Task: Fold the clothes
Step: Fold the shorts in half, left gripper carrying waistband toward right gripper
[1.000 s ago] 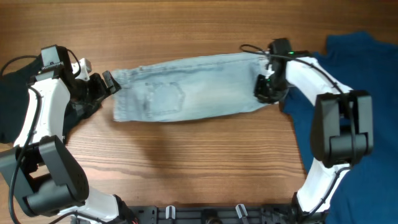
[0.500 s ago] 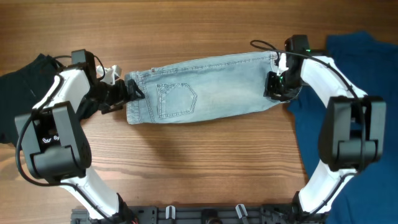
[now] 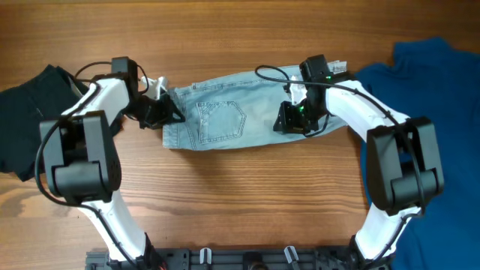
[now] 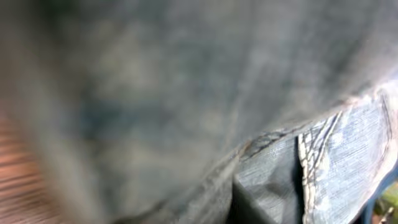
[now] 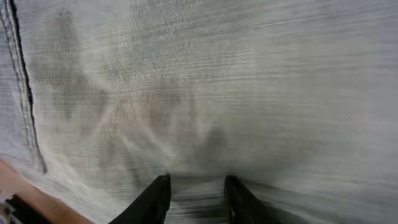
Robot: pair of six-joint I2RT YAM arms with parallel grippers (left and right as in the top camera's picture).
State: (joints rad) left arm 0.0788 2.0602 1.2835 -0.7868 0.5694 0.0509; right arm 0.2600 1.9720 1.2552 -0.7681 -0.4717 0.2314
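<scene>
Pinching jeans point(image 3: 251, 109): left hand point(image 3: 169, 115).

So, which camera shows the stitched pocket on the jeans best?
The overhead view: the whole pocket shows sharply on the jeans. The left wrist view is blurred denim with seams only; the right wrist view shows plain fabric and the pocket's stitched edge.
</scene>
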